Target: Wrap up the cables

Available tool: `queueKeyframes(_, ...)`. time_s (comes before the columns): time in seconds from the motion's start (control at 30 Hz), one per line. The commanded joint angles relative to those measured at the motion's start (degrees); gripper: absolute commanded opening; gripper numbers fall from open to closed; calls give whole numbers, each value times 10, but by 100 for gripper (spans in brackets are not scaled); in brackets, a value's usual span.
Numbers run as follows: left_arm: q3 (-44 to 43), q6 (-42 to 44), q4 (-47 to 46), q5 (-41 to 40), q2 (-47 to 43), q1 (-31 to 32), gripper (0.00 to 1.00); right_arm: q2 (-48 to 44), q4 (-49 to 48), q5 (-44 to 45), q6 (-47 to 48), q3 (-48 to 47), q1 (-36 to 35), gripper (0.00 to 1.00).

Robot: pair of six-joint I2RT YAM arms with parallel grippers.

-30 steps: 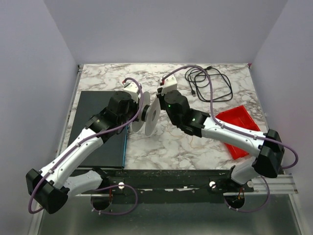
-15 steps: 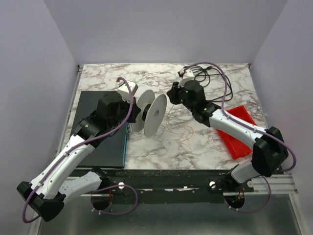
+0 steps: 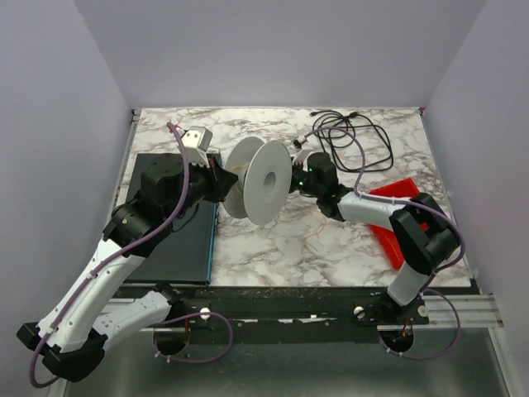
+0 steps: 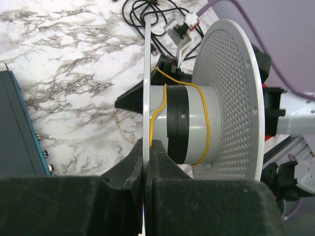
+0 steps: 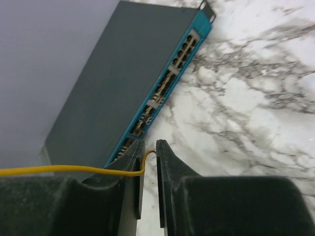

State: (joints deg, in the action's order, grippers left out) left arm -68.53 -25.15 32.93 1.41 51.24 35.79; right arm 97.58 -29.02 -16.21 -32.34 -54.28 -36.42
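We are pinching the white spool [image 3: 269, 178] by its flange in our left jaws, and a yellow wire [image 5: 64, 169] runs loosely between our right jaws.

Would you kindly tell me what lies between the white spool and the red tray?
The right arm spans that stretch, passing above the red tray toward the white spool; the top view shows it.

Black cables [image 3: 354, 142] lie in a loose tangle of loops near the far right corner of the marble table [image 3: 248, 240], small plug ends trailing free, apart from the white spool [image 3: 266, 180]. A thin yellow wire [image 4: 208, 125] loops slackly around the spool's grey hub, its tail running loosely between the right gripper's fingers.
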Motion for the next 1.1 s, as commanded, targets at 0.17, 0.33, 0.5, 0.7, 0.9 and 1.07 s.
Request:
queueKeyframes(0.17,10,-129,-122,-186,3,0,0,33,-230,-115,-153,89,-58,21)
queueKeyframes(0.33,-4,-144,-145,-220,36,0,0,35,-269,-110,-165,120,-108,19)
queueKeyframes(0.5,-21,-127,-151,-221,47,1,0,5,-230,-66,-135,140,-113,17)
queueKeyframes(0.7,-30,-106,-148,-232,48,5,0,-23,-204,-69,-121,136,-113,15)
queueKeyframes(0.9,-48,-115,-118,-304,74,4,0,-80,-126,-43,-90,144,-131,6)
queueKeyframes(1.07,-68,-131,-99,-395,115,1,0,-142,-29,1,-54,152,-171,1)
